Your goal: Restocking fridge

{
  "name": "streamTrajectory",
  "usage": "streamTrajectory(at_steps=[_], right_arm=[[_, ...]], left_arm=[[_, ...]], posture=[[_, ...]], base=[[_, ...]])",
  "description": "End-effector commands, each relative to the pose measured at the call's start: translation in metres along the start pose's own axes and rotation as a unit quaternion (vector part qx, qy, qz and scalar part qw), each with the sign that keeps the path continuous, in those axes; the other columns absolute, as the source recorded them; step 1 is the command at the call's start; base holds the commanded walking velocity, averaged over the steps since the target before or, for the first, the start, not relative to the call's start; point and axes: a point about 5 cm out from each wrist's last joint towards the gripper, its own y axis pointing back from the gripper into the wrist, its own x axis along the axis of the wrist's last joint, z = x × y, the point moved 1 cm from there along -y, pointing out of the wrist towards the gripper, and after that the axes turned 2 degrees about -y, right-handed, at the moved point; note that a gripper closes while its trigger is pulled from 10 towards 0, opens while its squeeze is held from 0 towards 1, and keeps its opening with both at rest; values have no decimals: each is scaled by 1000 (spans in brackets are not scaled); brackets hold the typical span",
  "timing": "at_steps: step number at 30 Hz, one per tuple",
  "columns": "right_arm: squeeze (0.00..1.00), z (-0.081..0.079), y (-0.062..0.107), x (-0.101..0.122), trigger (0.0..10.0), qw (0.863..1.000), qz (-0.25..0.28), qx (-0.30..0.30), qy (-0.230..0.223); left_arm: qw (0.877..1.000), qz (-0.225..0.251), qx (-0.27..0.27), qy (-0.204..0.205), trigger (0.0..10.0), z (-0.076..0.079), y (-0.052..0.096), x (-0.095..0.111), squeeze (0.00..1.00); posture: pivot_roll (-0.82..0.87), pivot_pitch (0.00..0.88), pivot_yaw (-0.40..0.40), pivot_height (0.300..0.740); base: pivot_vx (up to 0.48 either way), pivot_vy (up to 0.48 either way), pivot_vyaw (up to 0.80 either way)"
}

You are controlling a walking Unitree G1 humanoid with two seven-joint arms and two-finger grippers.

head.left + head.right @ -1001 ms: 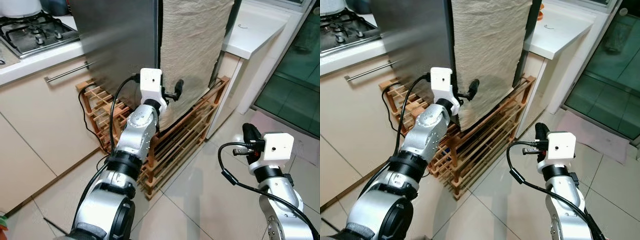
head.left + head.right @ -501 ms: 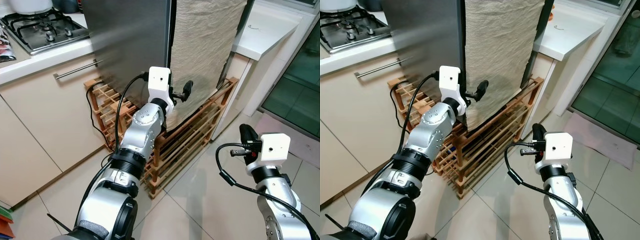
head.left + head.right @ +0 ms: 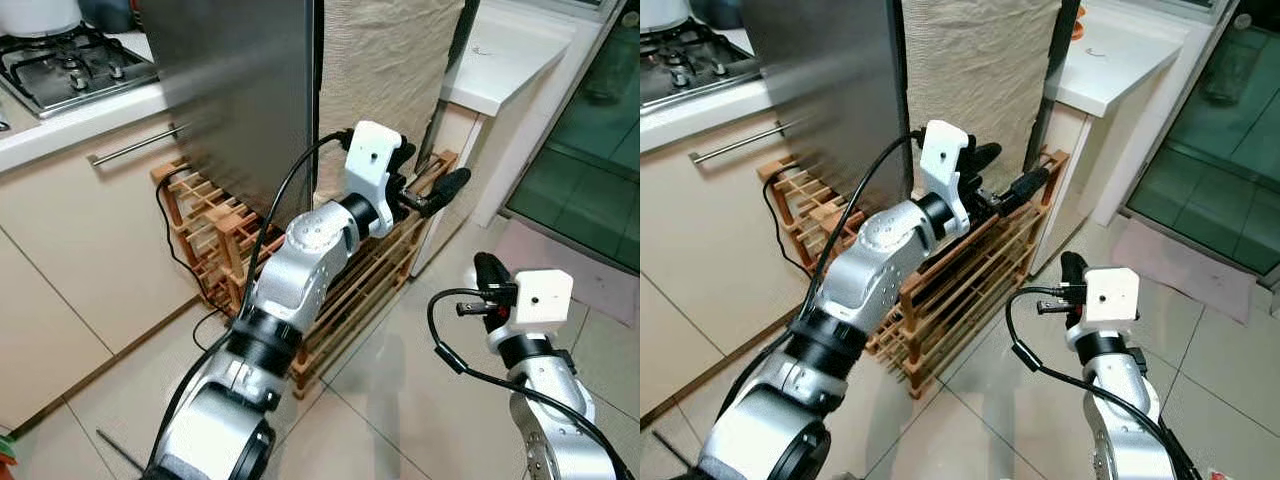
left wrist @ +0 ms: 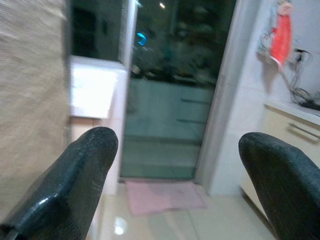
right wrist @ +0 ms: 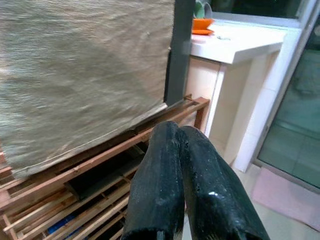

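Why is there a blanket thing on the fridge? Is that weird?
Yes, a bit odd: a wrinkled beige cloth hangs over the front of the tall steel fridge, which stands on a low slatted wooden rack. Nothing looks spilled or broken.

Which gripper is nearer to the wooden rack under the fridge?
The left. The left gripper hangs just above the wooden rack, by its top rail; the right gripper stays off to its side, over the floor tiles.

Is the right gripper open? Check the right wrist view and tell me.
No, the right gripper is shut: its two black fingers press together with no gap, pointing toward the wooden rack.
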Motion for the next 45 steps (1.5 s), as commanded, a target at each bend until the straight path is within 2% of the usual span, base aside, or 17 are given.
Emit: streamTrajectory(at_steps=[1, 2, 3, 6, 7, 9, 14, 16, 18, 19, 22, 24, 28, 32, 36, 40, 45], right_arm=[[0, 2, -5, 5, 10000, 1000, 12, -11, 4], [0, 2, -5, 5, 10000, 1000, 14, -14, 3], [0, 4, -7, 8, 10000, 999, 21, -28, 0], [0, 4, -10, 12, 10000, 999, 30, -31, 1], [0, 4, -11, 13, 10000, 999, 35, -35, 2], [0, 4, -11, 13, 10000, 999, 37, -37, 2], [0, 1, -15, 10, 10000, 998, 39, -48, 6], [0, 0, -15, 11, 10000, 997, 49, -56, 19], [0, 3, -10, 16, 10000, 993, 68, -85, 36], [0, 3, -10, 16, 10000, 993, 68, -85, 36], [0, 3, 7, 19, 10000, 991, 76, -90, 60], [0, 2, 19, 19, 10000, 993, 71, -74, 63], [0, 0, 32, 19, 10000, 996, 55, -37, 57], [0, -4, 40, 12, 10000, 999, 29, -4, 38], [0, -12, 27, 9, 10000, 999, 33, -12, 33], [0, -14, 20, 12, 10000, 999, 40, -5, 34], [0, -4, 16, 11, 10000, 998, 39, -11, 46]], left_arm=[[1000, 18, 16, 1, 10000, 7, 2, 0, 0], [999, 19, 26, -13, 10000, 3, 7, 0, 0], [996, 21, 71, -43, 10000, -13, 20, -2, 0], [988, 11, 144, -54, 10000, -39, 41, -6, 0], [980, 2, 187, -62, 10000, -55, 58, -8, 0], [977, -1, 201, -66, 10000, -59, 65, -9, 0], [955, -47, 279, -87, 10000, -84, 118, -20, 0], [944, -54, 305, -117, 10000, -89, 138, -20, 0], [938, -40, 311, -147, 10000, -83, 162, -18, 0], [938, -40, 311, -147, 10000, -83, 162, -18, 0], [939, -58, 307, -143, 10000, -70, 195, -27, 0], [939, -77, 304, -142, 10000, -64, 209, -30, 0], [941, -90, 290, -147, 10000, -56, 212, -29, 0], [951, -96, 267, -122, 10000, -43, 201, -30, 0], [956, -66, 260, -117, 10000, -44, 183, -21, 0], [956, -54, 268, -109, 10000, -48, 178, -18, 0], [950, -25, 299, -86, 10000, -49, 176, -10, 0]], posture=[[-155, 0, -11, 740], [-152, 0, -11, 740], [-144, 0, -10, 740], [-128, 0, -4, 740], [-115, 0, 0, 740], [-110, 0, 1, 740], [-47, 0, 5, 740], [-23, 0, 7, 740], [-7, 0, 9, 740], [-7, 0, 9, 740], [-2, 0, 10, 740], [-7, 0, 9, 740], [-15, 0, 6, 740], [-17, 0, 1, 740], [-15, 0, -3, 740], [-20, 0, -1, 740], [-23, 0, -12, 740]], base=[[0, 0, 0], [0, 0, 0], [0, 0, 0], [0, 0, 0], [0, 0, 0], [0, 0, 0], [0, 0, 0], [0, 0, 0], [0, 0, 0], [0, 0, 0], [0, 0, 0], [0, 0, 0], [0, 0, 0], [0, 0, 0], [0, 0, 0], [458, 0, 0], [476, 0, 0]])
